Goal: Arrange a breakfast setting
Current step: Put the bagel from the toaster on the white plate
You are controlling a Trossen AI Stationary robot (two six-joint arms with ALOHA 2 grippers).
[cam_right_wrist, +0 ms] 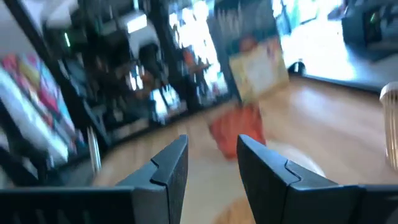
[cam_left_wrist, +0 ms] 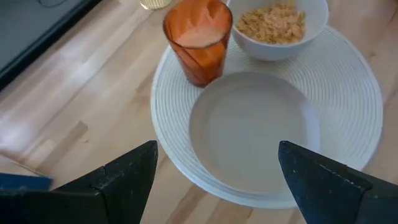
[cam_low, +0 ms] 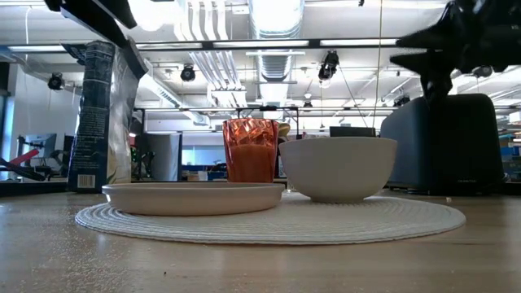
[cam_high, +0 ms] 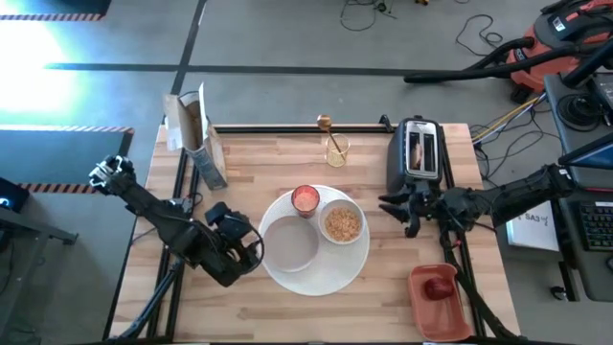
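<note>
Right tool: we see the right tool (cam_high: 407,213) hanging above the worktop (cam_high: 249,297) just in front of the toaster (cam_high: 418,153); its fingers (cam_right_wrist: 166,168) stand a little apart with nothing between them.
Toast: one pale slice stands upright in the toaster's left slot, just behind the right tool and higher than its tips.
Key relation: we judge the toast is the next thing to fetch; the slots run front to back, so the slice's long edge lies across the right arm's reach, and the right tool is far the nearer.
Left tool: the left tool (cam_high: 247,247) waits wide open and empty beside the small plate (cam_left_wrist: 255,127).
Setting: the small plate, the cup (cam_high: 305,198) and the bowl (cam_high: 342,223) of cereal sit together on the large round plate (cam_high: 350,268), to the left of the right tool.
Fruit: a dark-red fruit (cam_high: 439,287) lies in a reddish tray (cam_high: 421,311), nearer the robot than the right tool.
Spoon: a gold spoon (cam_high: 326,129) stands in a small glass (cam_high: 337,153) beyond the setting.
Hard to see: the right wrist view is smeared; the low view cuts off both arms and shows no toast, so we cannot tell how deep the slice sits.
</note>
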